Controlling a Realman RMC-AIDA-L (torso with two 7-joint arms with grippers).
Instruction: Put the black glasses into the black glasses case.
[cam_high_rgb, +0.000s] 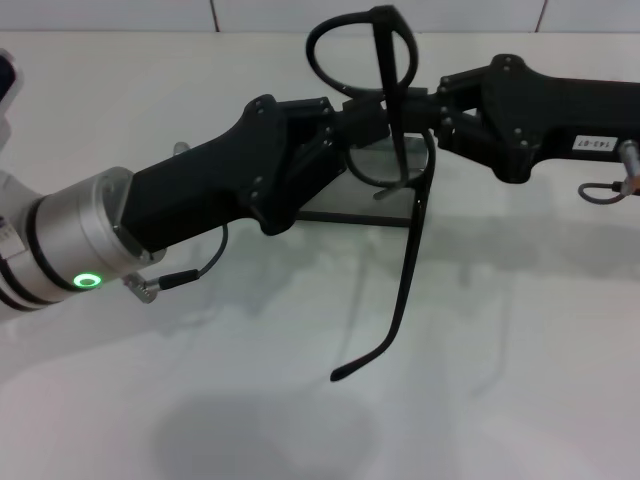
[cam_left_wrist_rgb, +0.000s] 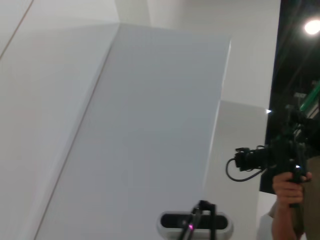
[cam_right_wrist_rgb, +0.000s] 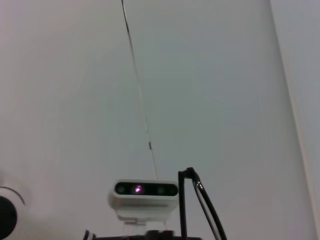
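The black glasses (cam_high_rgb: 388, 90) hang in the air between my two arms, frame on end, with one long temple arm (cam_high_rgb: 405, 290) swinging down toward the table. My left gripper (cam_high_rgb: 368, 118) reaches in from the left and is shut on the frame near its middle. My right gripper (cam_high_rgb: 432, 108) reaches in from the right and is shut on the frame's other side. The black glasses case (cam_high_rgb: 340, 203) lies on the table below and behind the grippers, mostly hidden by them. A piece of the frame shows in the right wrist view (cam_right_wrist_rgb: 186, 200).
The white table (cam_high_rgb: 300, 400) spreads in front of the arms. Both wrist views look across at the other arm's wrist camera (cam_left_wrist_rgb: 195, 222). A person with a camera (cam_left_wrist_rgb: 287, 165) stands far off.
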